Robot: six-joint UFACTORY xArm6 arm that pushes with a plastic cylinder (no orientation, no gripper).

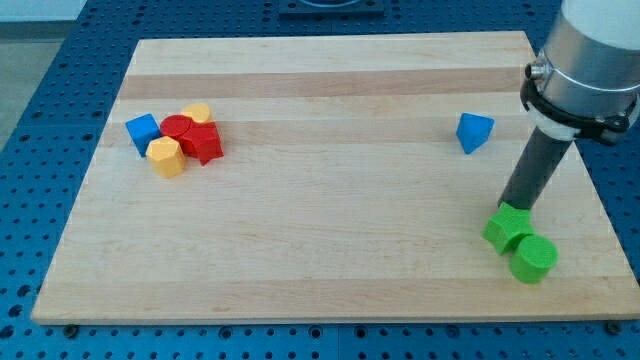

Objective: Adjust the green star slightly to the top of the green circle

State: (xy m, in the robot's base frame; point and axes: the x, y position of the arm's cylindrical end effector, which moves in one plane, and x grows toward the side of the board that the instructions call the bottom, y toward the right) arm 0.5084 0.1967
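1. The green star-shaped block (507, 228) sits in the lower right of the frame, on the pale wooden board (330, 250).
2. The green circular block (534, 259) lies just below and to the right of the star, touching it.
3. My tip (513, 206), the lower end of the dark rod, rests against the star's upper edge; it is a plain rod with nothing to open or close.
4. A blue triangular block (474, 132) stands alone, up and left of the rod.
5. At the far upper left, a cluster: a blue block (143, 131), a red round block (177, 127), a red block (206, 144), and two yellow blocks (166, 157) (198, 113).
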